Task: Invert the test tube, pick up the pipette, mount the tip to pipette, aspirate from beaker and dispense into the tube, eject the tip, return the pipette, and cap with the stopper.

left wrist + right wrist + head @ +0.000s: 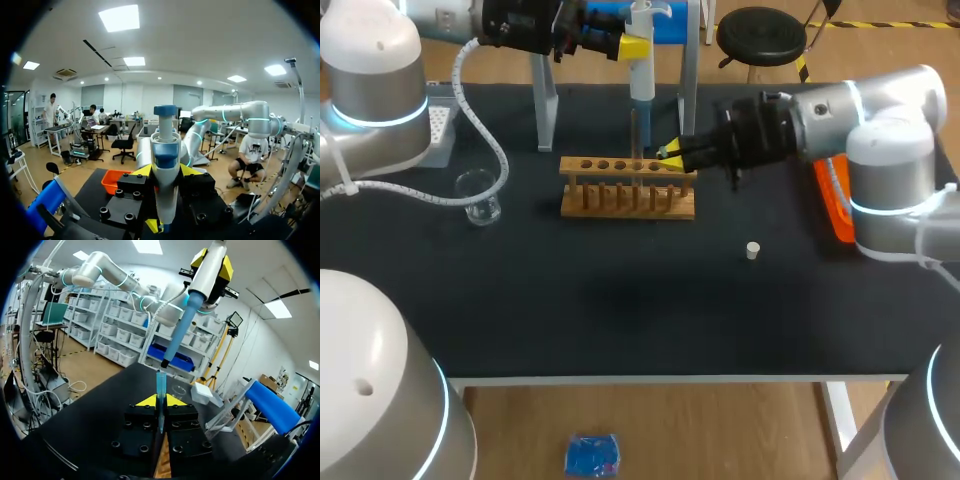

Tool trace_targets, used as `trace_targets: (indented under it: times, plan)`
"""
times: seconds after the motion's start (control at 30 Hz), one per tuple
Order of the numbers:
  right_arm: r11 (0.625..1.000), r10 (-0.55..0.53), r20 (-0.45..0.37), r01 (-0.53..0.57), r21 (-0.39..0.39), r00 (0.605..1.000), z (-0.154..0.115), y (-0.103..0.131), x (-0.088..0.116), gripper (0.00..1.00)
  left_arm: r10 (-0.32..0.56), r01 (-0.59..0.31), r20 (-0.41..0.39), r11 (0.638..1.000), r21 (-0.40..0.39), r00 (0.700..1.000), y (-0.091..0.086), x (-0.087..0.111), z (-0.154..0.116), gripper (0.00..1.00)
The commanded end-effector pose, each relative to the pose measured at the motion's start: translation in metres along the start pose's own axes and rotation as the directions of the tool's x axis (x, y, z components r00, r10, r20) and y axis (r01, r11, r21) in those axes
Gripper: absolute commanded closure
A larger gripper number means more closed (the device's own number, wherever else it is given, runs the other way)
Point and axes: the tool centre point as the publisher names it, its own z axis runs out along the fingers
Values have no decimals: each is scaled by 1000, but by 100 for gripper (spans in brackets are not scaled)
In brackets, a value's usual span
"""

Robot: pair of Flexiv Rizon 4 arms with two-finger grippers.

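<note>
My left gripper [632,45] is shut on the white and blue pipette [641,70], which hangs upright over the wooden rack [628,190]. In the left wrist view the pipette [165,160] stands between the yellow fingers. My right gripper [670,153] is shut on a thin bluish pipette tip [160,400], held upright near the rack's right end. The pipette's blue tapered end [172,342] hangs just above this tip. The glass beaker [478,196] stands to the left of the rack. The small white stopper [752,250] lies on the mat to the right.
A metal stand [548,110] rises behind the rack. An orange tray [832,205] lies under my right arm. A white tip box [440,128] sits at the back left. The black mat [620,300] reaches to the table's front edge.
</note>
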Motion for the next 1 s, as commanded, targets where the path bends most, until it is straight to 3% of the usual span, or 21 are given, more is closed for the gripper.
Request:
trace_targets:
  times: [0.03,1.0]
  plan:
    - [1000,1,-8,-1,7,1000,9,-4,-7,100,1,-1,-1,1000,1,1000,0,0,0,100]
    - [1000,-12,-28,12,12,1000,20,0,-9,100,1,-1,-1,1000,1,1000,0,0,0,100]
